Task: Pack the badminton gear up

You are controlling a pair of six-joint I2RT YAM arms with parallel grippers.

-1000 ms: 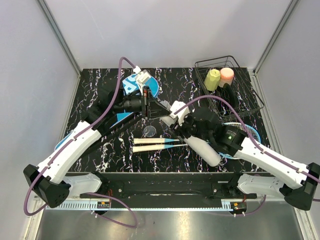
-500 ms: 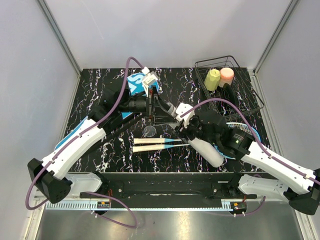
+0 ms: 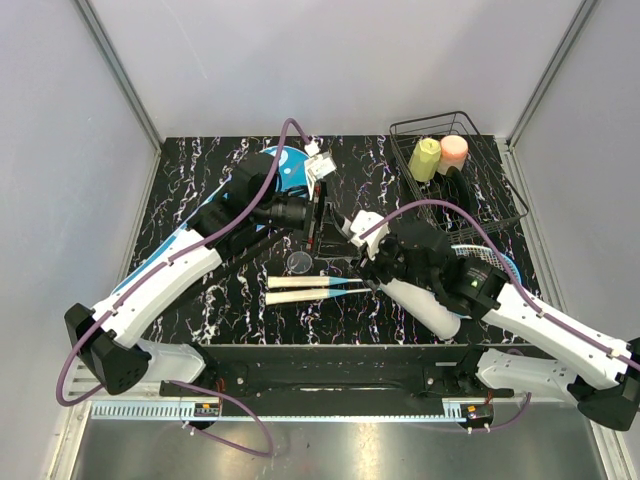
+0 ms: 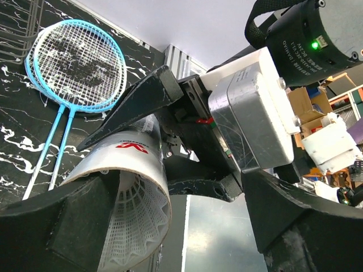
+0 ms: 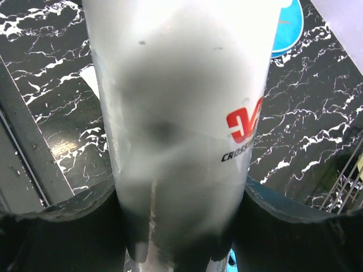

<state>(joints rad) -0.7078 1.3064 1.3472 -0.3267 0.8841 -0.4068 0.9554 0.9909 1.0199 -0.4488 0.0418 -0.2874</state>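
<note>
Shuttlecock (image 4: 134,225) inside tube (image 4: 128,160); L wrist only

Lab cell: grey enclosure walls (image 3: 330,60), marbled tabletop (image 3: 190,170).

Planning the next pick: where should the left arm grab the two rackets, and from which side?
The white handles, from above, jaws across them. They lie flat, side by side, exposed; the heads sit partly under the right arm holding the tube.

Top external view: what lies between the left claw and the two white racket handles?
A small round translucent disc lies between the left claw and the racket handles; the top view shows it.
</note>
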